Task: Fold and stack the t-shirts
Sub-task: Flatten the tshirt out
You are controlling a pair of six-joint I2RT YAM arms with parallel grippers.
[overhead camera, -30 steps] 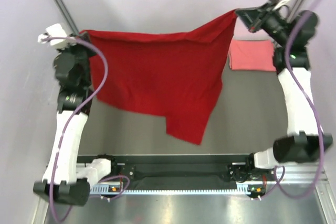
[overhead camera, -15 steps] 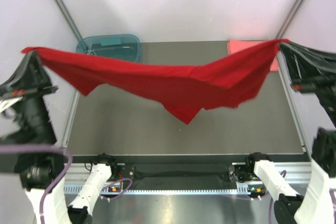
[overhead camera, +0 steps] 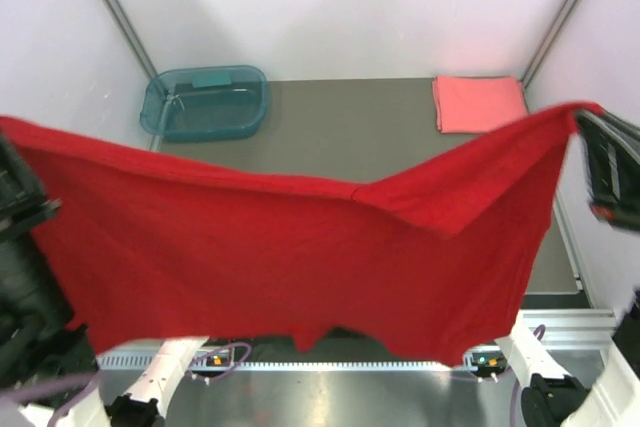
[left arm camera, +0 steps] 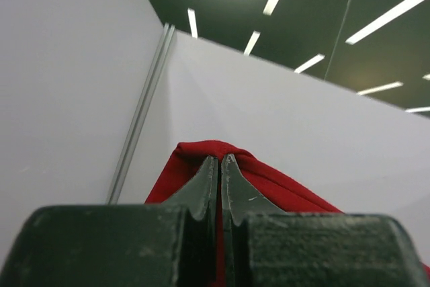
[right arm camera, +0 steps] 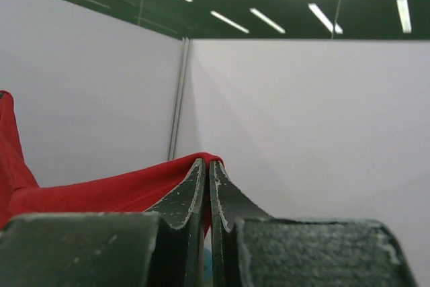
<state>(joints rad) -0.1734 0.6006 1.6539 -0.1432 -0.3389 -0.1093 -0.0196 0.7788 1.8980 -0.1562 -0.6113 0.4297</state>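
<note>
Red shirt (overhead camera: 300,267) stretched wide in mid-air!
Left claw (left arm camera: 220,160) pinches its corner at 9 o'clock, right claw (right arm camera: 207,163) clamps the other at 3; pink shirt (overhead camera: 478,104) lies folded at 1 o'clock.

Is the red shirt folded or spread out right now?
Spread: the red shirt hangs as one wide sheet between the left gripper and right gripper.

A red shirt (overhead camera: 280,267) hangs like a wall between the left fingers (left arm camera: 203,189) and right fingers (right arm camera: 193,189). A tub (overhead camera: 250,119) sits past it.
</note>
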